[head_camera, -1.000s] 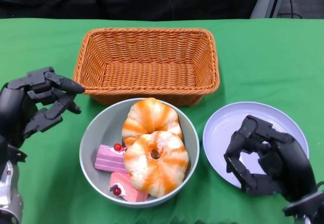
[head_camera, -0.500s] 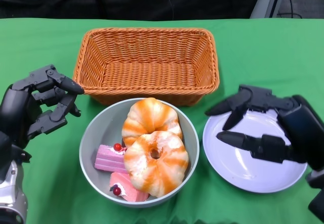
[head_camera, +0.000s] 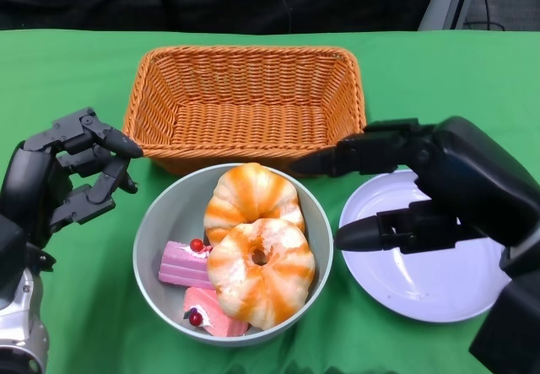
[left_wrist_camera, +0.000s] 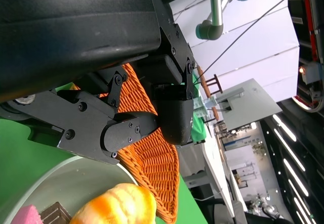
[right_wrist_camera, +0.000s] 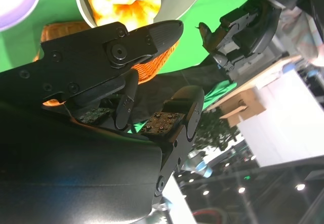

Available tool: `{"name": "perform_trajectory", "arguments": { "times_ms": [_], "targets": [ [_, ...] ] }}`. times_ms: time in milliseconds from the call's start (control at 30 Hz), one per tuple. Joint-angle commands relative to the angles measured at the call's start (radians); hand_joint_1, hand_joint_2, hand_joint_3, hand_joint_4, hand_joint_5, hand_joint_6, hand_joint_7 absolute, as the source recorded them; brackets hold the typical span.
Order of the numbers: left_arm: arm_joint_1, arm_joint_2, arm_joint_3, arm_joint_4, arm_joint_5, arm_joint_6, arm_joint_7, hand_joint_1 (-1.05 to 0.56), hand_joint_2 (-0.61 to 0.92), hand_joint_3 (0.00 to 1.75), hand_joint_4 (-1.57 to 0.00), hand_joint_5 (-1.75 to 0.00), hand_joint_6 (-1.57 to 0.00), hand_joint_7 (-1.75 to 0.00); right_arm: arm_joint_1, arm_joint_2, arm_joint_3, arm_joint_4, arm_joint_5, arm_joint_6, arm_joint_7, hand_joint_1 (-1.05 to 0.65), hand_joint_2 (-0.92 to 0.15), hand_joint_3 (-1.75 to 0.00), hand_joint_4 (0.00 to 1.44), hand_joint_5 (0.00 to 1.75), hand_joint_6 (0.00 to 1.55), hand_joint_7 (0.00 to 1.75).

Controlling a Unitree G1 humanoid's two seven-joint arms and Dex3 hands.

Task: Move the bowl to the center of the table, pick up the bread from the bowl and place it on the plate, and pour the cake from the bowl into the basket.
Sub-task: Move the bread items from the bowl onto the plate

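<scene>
No brand, label or writing can be read on anything in these views.

The grey bowl (head_camera: 152,239) stands on the green worktop (head_camera: 439,78), just in front of the wicker basket (head_camera: 245,104) and left of the pale plate (head_camera: 430,285). In the bowl lie two orange-striped bread rings, the rear bread (head_camera: 251,195) partly under the front bread (head_camera: 260,268) (the front one shows its centre hole). Beside them, on the bowl's left side, are two pink cake slices, one cake (head_camera: 181,264) with a red cherry and a second cake slice (head_camera: 207,311) nearer the front rim, tucked partly under the front bread.

The right hand (head_camera: 396,192) hangs over the plate's left part, its fingers (head_camera: 354,156) spread wide and pointing toward the bowl; it holds nothing. Its upper fingertips reach over the bowl's right rim near the rear bread, while the lower finger ends just beside the rim; no touch with bread is visible. The right wrist view shows the same fingers apart, with bread in the bowl beyond them.

The left hand (head_camera: 63,180) hovers left of the bowl, near the basket's front left corner, fingers loosely curled yet apart, gripping nothing and clear of the bowl's rim.
</scene>
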Motion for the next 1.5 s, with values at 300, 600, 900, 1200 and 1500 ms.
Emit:
{"name": "perform_trajectory", "arguments": {
  "times_ms": [300,600,900,1200,1500],
  "targets": [
    [-0.012,0.011,0.012,0.012,0.004,-0.008,0.019,-0.15,0.78,0.70,-0.82,-1.50,-0.80,-1.24,-0.138,-0.048,0.118,0.141,-0.070,-0.096,0.052,-0.70,-0.88,-0.01,0.64,0.31,0.74,0.01],
    [-0.005,0.005,0.003,-0.001,0.022,-0.005,0.046,-0.17,0.78,0.71,-0.82,-1.49,-0.80,-1.22,-0.203,-0.046,0.157,0.277,-0.101,-0.211,0.028,-0.66,-0.86,0.00,0.72,0.23,0.85,0.03],
    [-0.002,0.001,0.001,-0.005,0.039,-0.009,0.073,-0.17,0.77,0.72,-0.81,-1.48,-0.81,-1.20,-0.239,-0.052,0.191,0.360,-0.136,-0.263,0.035,-0.64,-0.86,0.00,0.72,0.18,0.86,0.01],
    [0.001,-0.013,-0.002,-0.011,0.044,-0.020,0.084,-0.17,0.75,0.75,-0.81,-1.51,-0.81,-1.23,-0.283,-0.041,0.221,0.431,-0.193,-0.336,0.008,-0.63,-0.86,0.00,0.75,0.13,0.87,0.01],
    [0.005,-0.024,-0.005,-0.023,0.049,-0.012,0.098,-0.18,0.75,0.75,-0.77,-1.53,-0.80,-1.23,-0.318,-0.031,0.258,0.483,-0.261,-0.375,-0.020,-0.68,-0.88,-0.01,0.75,0.08,0.87,0.00]
  ]
}}
